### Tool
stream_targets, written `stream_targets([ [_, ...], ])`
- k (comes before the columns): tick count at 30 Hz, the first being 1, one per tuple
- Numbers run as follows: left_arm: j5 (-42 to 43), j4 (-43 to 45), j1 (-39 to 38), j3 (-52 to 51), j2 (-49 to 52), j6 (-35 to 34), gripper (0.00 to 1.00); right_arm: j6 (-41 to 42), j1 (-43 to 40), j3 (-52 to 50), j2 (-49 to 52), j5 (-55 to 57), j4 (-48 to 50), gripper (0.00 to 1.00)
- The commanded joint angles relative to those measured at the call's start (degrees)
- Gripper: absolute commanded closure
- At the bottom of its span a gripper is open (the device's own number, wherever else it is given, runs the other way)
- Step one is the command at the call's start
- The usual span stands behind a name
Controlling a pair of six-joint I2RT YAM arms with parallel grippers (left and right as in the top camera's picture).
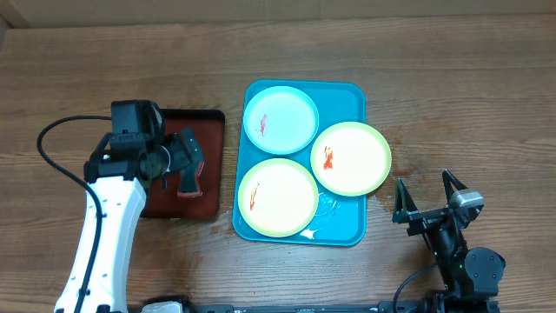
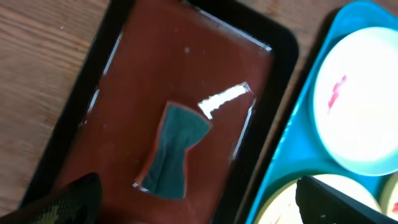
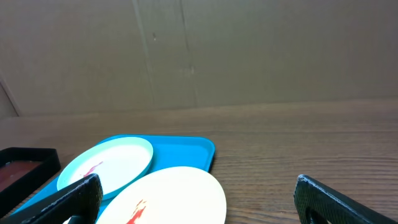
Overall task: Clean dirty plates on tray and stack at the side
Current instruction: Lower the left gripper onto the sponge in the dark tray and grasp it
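Plates come first: three round ones, all lying flat on the turquoise tray in the middle of the wooden worktop. The blue-rimmed plate sits at 11 o'clock on the tray. One green-rimmed plate sits at 7 o'clock. The other green-rimmed plate is at 3 o'clock, with its edge poking out over the tray's right rim. Each has a red smear, though the one on the blue-rimmed plate is only faint and pink.

They look hard, smooth and shiny. I think they are stiff and quite light, and slippery too, most of all when wet. They are shallow, with a thin raised lip all round, and that lip is the best place to pinch. The plate at 3 o'clock looks the easiest to take, since its lip hangs free past the tray. The three lie close together, so there is little room between them for fingers.

At 9 o'clock from the big tray is a small dark red-brown tray with a black rim, glossy inside. A sponge lies in it — green on top, reddish at the edge, pinched in at the middle, and soft-looking. The left gripper hangs over it with its fingers spread wide, holding nothing. The right gripper is at 4 o'clock from the big tray, well above the worktop — also wide open and empty.
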Motion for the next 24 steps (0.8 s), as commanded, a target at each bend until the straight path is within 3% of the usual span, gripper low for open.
stream_targets([
  [1, 2.97, 0.26, -0.02, 1.92, 1.60, -2.08, 0.00, 0.24, -0.13, -0.61, -0.68, -0.24, 0.37, 0.00],
  [11, 4.24, 2.10, -1.18, 1.92, 9.40, 2.25, 0.01, 0.24, -0.13, -0.61, -0.68, -0.24, 0.37, 0.00],
  [12, 5.09, 2.23, -1.55, 1.92, 10.58, 3.74, 0.14, 0.24, -0.13, -0.61, -0.68, -0.24, 0.37, 0.00],
  [15, 5.62, 1.99, -2.36, 1.92, 14.53, 5.03, 0.20, 0.24, -0.13, -0.61, -0.68, -0.24, 0.37, 0.00],
  [17, 5.55, 1.68, -2.67, 1.92, 17.05, 5.03, 0.13, 0.24, -0.13, -0.61, -0.68, -0.24, 0.37, 0.00],
  [21, 2.78, 1.66, -2.56, 1.92, 20.48, 5.05, 0.19, 0.24, -0.13, -0.61, -0.68, -0.24, 0.37, 0.00],
  [24, -1.62, 1.81, -2.51, 1.92, 21.44, 5.07, 0.12, 0.24, -0.13, -0.61, -0.68, -0.24, 0.37, 0.00],
])
